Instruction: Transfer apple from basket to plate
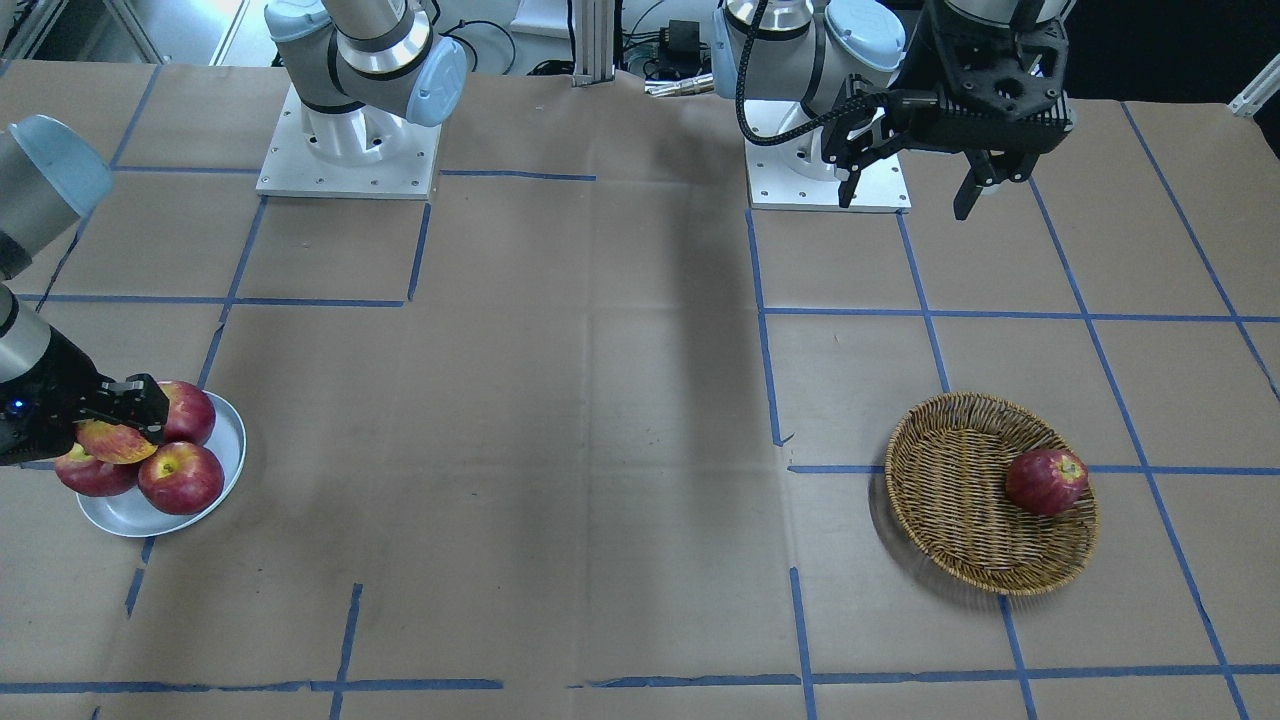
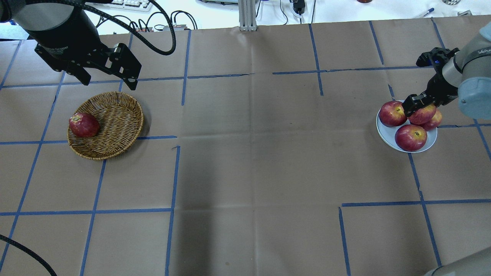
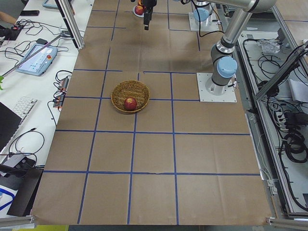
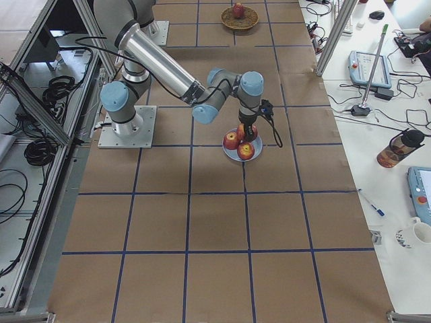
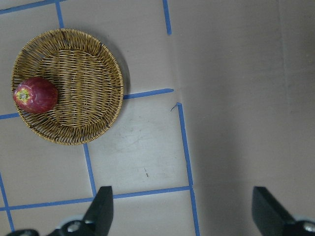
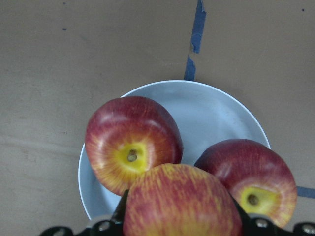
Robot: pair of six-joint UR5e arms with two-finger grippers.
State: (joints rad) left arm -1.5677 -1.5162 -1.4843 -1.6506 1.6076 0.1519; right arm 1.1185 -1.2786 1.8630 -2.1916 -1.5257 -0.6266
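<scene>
apple (image 6: 182,201): red streaks over yellow-orange
other apples (image 6: 130,142): darker red, yellow round the stem
basket (image 5: 88,78): tan-brown weave
plate (image 6: 216,113): pale grey-white, plain
table paper (image 2: 245,153): brown
tape (image 2: 115,210): blue, grid lines

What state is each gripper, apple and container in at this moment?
left gripper: open, empty, raised near the basket.
right gripper: shut on the streaked apple.
streaked apple: gripped, over the plate.
plate: holds three dark red apples.
basket: holds one dark red apple.
</scene>
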